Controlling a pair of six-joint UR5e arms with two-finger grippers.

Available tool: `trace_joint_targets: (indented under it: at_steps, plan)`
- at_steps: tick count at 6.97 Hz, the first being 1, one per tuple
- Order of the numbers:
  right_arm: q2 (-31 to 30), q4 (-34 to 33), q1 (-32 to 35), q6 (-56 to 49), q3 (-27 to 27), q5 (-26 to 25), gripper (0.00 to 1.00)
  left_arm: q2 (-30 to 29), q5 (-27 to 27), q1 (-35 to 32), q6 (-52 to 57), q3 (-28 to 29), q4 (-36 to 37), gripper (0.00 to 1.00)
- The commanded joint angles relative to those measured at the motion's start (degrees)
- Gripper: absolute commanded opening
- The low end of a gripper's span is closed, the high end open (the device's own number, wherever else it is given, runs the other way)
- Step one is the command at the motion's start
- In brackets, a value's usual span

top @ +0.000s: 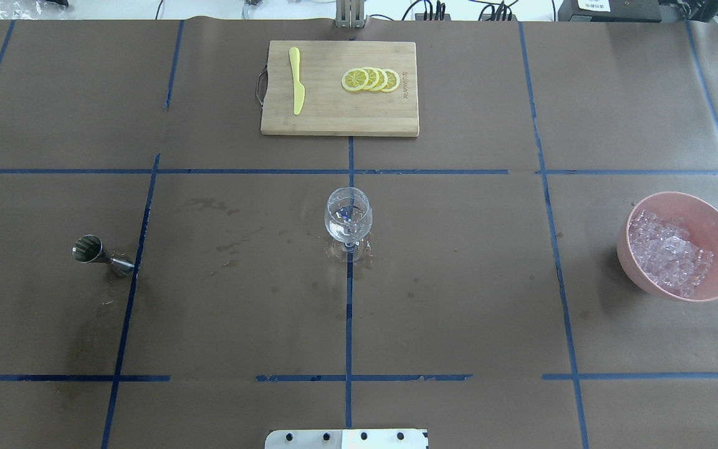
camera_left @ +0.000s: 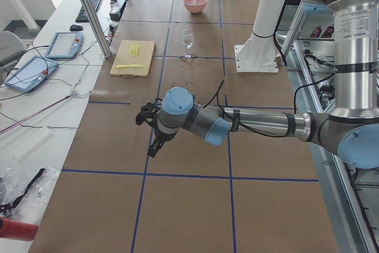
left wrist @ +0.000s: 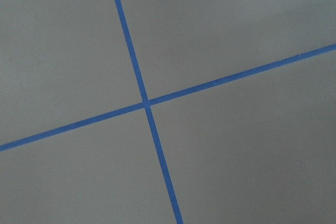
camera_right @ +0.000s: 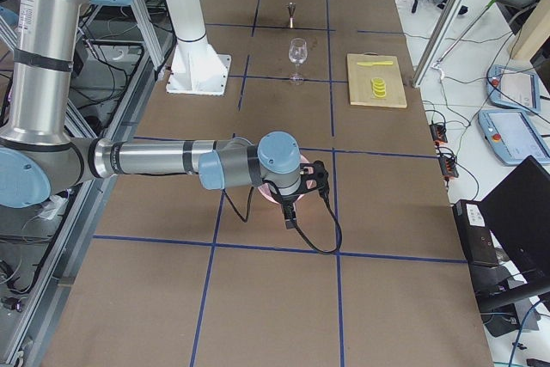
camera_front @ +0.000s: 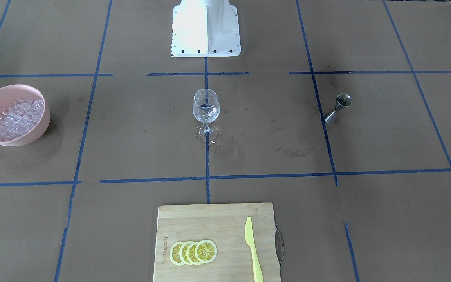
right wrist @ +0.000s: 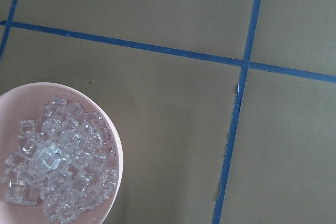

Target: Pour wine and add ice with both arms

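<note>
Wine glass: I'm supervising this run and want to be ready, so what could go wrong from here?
1. The wine glass stands on a slim stem amid wet spots; a nudge could tip it.
2. The ice is heaped in the pink bowl, so cubes may scatter when grabbed.
3. The small jigger looks easy to knock over.

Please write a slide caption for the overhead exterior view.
Wine glass at centre, jigger left, pink bowl of ice right, cutting board beyond.
</note>
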Motion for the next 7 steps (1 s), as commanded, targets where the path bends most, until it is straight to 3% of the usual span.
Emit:
trace_joint_targets:
  at_steps: [1,5,7]
  plan:
    - [0.18,0.05,0.06,-0.03,-0.31,0.55,1.00,0.21,0.08,-0.18,-5.40,3.00,-21.68,1.00]
    - [0.35,0.05,0.07,-0.03,-0.40,0.73,1.00,0.04,0.78,3.14,-16.64,1.25,-34.83,1.00]
    - [0.44,0.05,0.07,-0.12,-0.05,0.55,1.00,1.87,16.16,16.53,-32.43,-6.99,-35.12,1.00]
